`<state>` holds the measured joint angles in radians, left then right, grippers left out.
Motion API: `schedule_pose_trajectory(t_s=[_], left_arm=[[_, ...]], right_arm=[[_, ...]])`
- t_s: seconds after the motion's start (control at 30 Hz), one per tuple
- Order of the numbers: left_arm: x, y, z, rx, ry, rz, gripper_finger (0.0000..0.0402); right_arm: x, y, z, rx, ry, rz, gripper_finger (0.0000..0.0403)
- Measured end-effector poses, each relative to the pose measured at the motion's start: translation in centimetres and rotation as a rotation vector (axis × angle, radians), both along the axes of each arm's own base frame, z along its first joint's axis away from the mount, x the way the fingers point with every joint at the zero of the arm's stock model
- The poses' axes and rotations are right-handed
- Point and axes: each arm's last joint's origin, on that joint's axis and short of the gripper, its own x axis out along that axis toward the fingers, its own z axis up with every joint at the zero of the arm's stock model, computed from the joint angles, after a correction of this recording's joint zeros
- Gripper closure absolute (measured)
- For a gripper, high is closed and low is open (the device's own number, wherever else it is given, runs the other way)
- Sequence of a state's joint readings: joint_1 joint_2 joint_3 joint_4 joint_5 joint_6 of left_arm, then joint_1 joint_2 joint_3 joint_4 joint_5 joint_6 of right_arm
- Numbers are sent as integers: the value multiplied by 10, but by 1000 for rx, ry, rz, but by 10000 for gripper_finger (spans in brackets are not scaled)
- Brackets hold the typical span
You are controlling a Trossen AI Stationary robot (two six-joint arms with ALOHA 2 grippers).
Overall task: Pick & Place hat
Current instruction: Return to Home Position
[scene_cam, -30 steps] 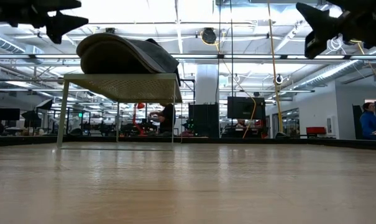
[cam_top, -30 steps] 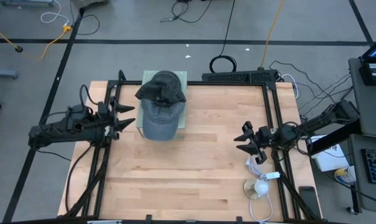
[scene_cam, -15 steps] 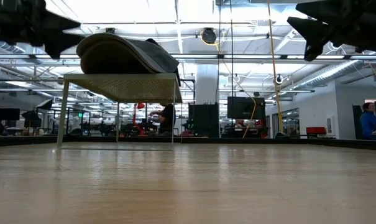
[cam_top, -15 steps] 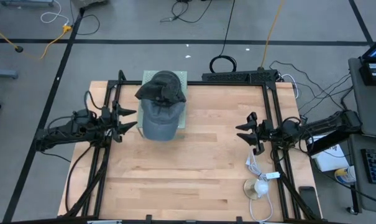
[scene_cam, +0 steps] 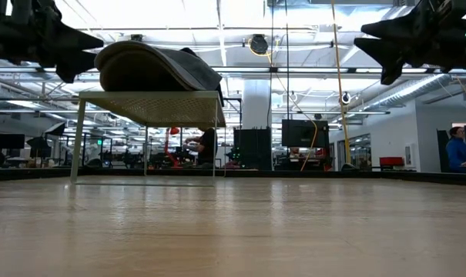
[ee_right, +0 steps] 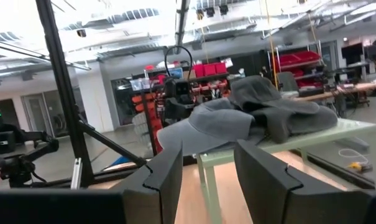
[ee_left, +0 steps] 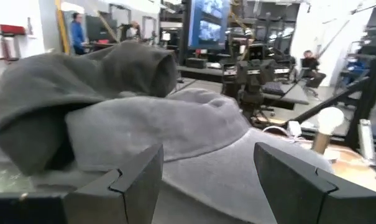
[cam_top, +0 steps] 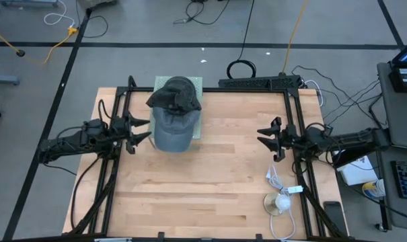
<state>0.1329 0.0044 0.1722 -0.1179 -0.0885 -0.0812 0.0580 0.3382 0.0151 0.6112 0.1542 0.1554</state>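
The caps (cam_top: pixel 171 131) sit on the shelf (cam_top: pixel 198 83) just ahead of the open, empty left hand (cam_top: pixel 140 129), the right hand (cam_top: pixel 266 139) is open too, and probably only homing remains.

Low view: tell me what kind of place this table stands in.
Probably a robotics lab in a large open industrial hall. Beyond the wooden table there is an exposed ceiling with beams and lights, a dark screen among other workstations, and, in the right wrist view, red storage bins.
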Motion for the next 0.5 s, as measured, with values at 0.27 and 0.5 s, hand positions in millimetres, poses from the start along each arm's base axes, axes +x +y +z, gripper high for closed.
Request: schedule_pose_trajectory(t_s=[0.27, 0.5], left_arm=[[0, 1, 5, 32, -53, 29, 149], [6, 2, -8, 74, -129, 54, 149]], right_arm=[[-1, -1, -1, -12, 8, -9, 261], [-5, -1, 7, -79, -64, -37, 261]])
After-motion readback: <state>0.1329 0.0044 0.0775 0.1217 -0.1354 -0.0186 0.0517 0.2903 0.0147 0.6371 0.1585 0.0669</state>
